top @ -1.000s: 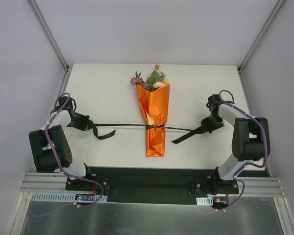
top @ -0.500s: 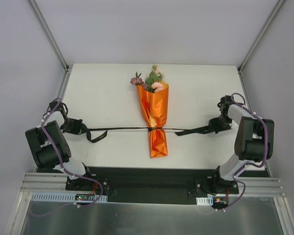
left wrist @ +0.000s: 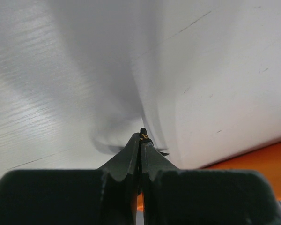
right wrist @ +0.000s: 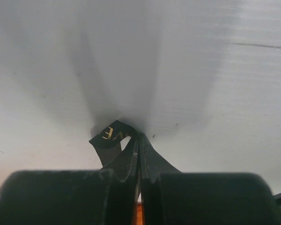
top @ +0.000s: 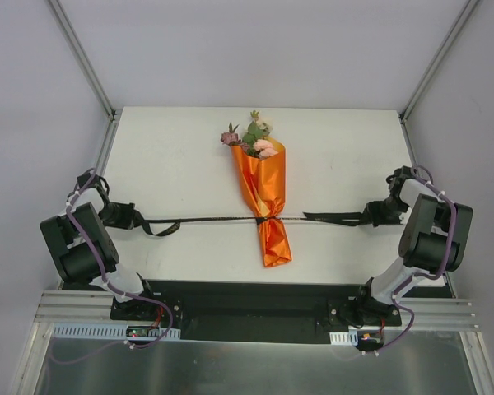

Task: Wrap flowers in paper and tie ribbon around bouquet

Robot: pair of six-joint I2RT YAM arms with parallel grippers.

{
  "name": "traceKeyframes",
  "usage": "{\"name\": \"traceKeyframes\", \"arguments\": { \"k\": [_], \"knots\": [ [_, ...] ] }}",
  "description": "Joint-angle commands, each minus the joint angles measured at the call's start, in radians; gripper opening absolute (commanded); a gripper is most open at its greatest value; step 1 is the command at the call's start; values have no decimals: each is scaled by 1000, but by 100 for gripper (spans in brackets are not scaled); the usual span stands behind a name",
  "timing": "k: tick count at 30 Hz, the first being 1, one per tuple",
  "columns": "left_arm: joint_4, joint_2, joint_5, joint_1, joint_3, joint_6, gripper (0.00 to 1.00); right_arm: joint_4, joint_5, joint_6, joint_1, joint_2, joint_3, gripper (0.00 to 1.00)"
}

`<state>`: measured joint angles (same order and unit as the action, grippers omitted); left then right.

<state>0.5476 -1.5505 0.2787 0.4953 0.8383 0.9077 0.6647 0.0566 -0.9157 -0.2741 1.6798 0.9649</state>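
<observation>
At the middle of the white bench [top: 173, 156] lies the bouquet [top: 265, 193], a cone of orange paper [top: 262, 177] with its wide end far, where pink and mauve flowers [top: 252, 140] show. A black ribbon [top: 214, 220] with gold lettering is cinched round the cone's narrow near part and runs straight out to both sides. The left hand [top: 137, 218], near the left edge, is clenched on one end. The right hand [top: 372, 216], near the right edge, is clenched on the other. Both wrist views show fingers pinched together on it.
</observation>
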Motion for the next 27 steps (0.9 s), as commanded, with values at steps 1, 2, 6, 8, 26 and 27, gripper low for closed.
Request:
{"name": "traceKeyframes", "arguments": {
  "k": [1, 2, 6, 8, 26, 27],
  "knots": [
    [-58, -2, -173, 63, 30, 0, 0, -59, -162, -3, -105, 5, -20, 0],
    [-57, -3, -179, 65, 31, 3, 0, -57, -167, -3, -108, -2, -20, 0],
    [-57, -17, -179, 71, 41, -1, 0, -42, -172, 12, -131, 9, 3, 0],
    [-54, -22, -180, 71, 44, 0, 0, -42, -173, 9, -131, 8, -2, 0],
    [-78, 35, -4, -60, 51, -85, 0, 101, -300, 202, -22, 2, 146, 0],
    [-96, 52, 26, -60, 38, -98, 0, 122, -313, 219, -8, -9, 150, 0]
  ]
}}
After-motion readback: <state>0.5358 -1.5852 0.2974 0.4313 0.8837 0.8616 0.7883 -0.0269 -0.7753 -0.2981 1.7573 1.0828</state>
